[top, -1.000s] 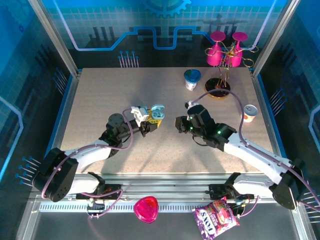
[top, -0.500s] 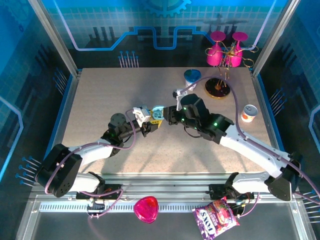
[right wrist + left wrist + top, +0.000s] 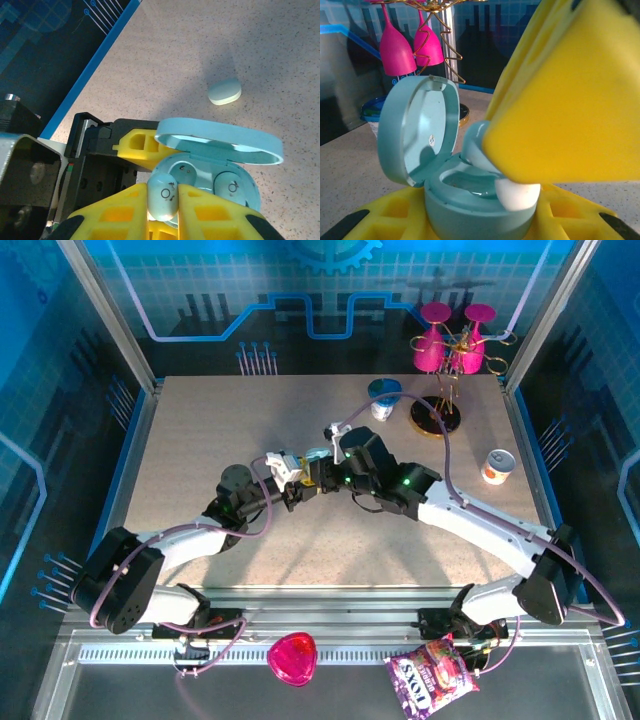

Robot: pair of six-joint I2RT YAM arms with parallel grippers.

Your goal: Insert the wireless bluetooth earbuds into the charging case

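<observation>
The left gripper [image 3: 303,483] has its yellow, waffle-ribbed jaws closed on the base of the charging case [image 3: 470,207]. The case is a smooth, matte teal, pebble-shaped shell held near the middle of the worktop [image 3: 200,430]. Its round lid [image 3: 417,132] stands hinged open. Inside the lid is a small round sticker [image 3: 431,141] with print too small to read.

The right gripper [image 3: 324,476] meets it from the right, its yellow jaws pinched narrowly on an earbud [image 3: 162,194]. This glossy pale-blue bud has a white tip and a dark ring-shaped mark. It sits at the rim of the case's empty socket, touching the case but not seated. A second earbud [image 3: 230,187], bearing the same mark, lies in the other socket.

A small pale-blue oval piece [image 3: 224,91] lies alone on the speckled beige worktop beyond the case; I cannot tell what it is.

Toward the far right corner stand pink glasses [image 3: 450,335] on a gold wire rack, a blue-lidded cup [image 3: 384,398] and a small can [image 3: 498,466]. In front of the near edge lie a pink heart-shaped dish [image 3: 292,658] and a purple snack bag [image 3: 432,685]. The bag's white letters look like "SXOI" from this angle.
</observation>
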